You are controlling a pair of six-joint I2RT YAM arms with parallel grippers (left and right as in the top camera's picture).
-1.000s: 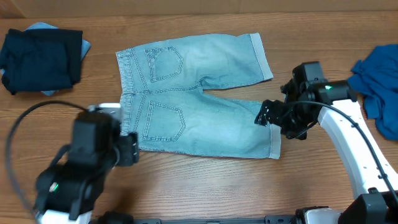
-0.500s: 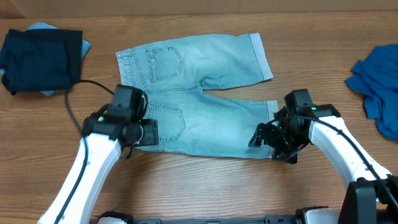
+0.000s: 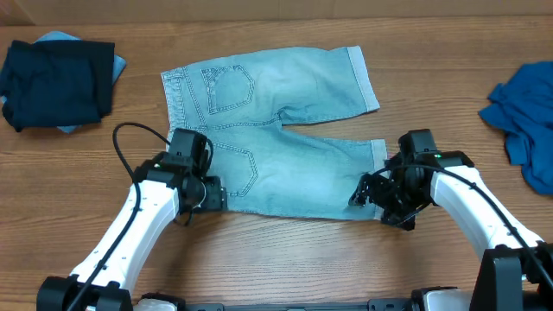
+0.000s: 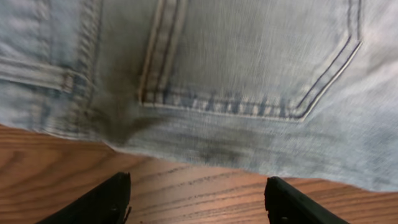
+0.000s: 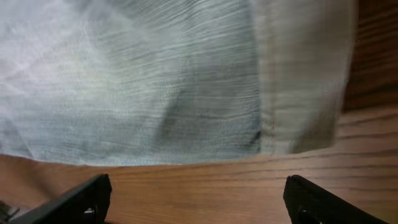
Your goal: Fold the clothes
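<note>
Left gripper (image 4: 199, 198) and right gripper (image 5: 198, 200) brought to the near edge of the denim trousers (image 3: 285, 142).
Within 1 second both were lowered there, fingers held apart and nothing gripped. The trousers lie flat on the table (image 3: 285, 259), so a first grasp is judged imminent.

Denim trousers (image 3: 276, 130): pale washed light blue; spread flat in the middle, back pockets up; waistband at the left, two short legs pointing right, hems turned up
Navy garment (image 3: 56, 82): folded stack at far left; a pale blue piece (image 3: 62, 37) peeks from under it
Royal blue garment (image 3: 525, 121): crumpled heap at the right edge
</note>
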